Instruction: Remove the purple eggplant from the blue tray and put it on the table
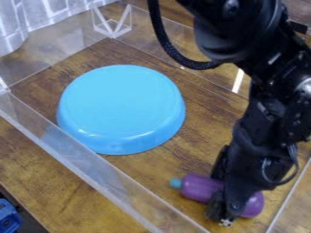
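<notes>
- We see the purple eggplant (197, 188) at the lower right of the view, on or just above the wooden desk (46, 171) — we cannot tell whether its underside touches the wood.
- It lies well apart from the blue tray (122, 107), beyond the tray's rim, close to the desk edge where the clear wall (85, 164) runs along the bottom.
- Its teal stem end points left, toward the tray side, and its body runs right and slightly down beneath the arm.
- The jaws (227, 215) reach down over the middle of the eggplant, with dark finger parts crossing its purple skin and purple showing on both sides of them.
- We cannot tell whether the jaws are closed on it or standing open around it — the fingers hide the contact.
- The black arm (265, 100) comes in from the upper right, with a dark cable (165, 41) looping off its upper part.
- The tray sits on the desk left of the arm, its smooth pale-blue face toward us.
- We also see a white wire-like piece (112, 22) near the top and a bright blue object (9, 217) at the bottom left, outside the clear wall.
</notes>
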`<action>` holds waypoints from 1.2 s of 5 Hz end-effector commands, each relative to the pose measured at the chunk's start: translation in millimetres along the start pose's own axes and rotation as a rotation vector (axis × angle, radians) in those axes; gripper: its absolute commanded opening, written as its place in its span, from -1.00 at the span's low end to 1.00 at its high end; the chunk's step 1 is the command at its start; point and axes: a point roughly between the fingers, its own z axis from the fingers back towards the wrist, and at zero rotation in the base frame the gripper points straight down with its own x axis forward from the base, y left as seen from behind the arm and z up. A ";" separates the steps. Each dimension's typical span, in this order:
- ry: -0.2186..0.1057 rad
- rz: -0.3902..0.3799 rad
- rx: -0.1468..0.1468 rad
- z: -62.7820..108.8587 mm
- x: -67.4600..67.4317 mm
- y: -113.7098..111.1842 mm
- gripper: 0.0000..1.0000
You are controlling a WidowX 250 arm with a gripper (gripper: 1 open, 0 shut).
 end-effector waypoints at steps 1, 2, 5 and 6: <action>-0.041 -0.027 0.036 11.7 -17.1 4.4 1.00; -0.043 -0.087 0.043 11.5 -20.9 3.1 1.00; -0.038 -0.147 0.064 11.6 -16.8 13.8 -1.00; -0.036 -0.144 0.070 10.2 -9.5 22.2 -1.00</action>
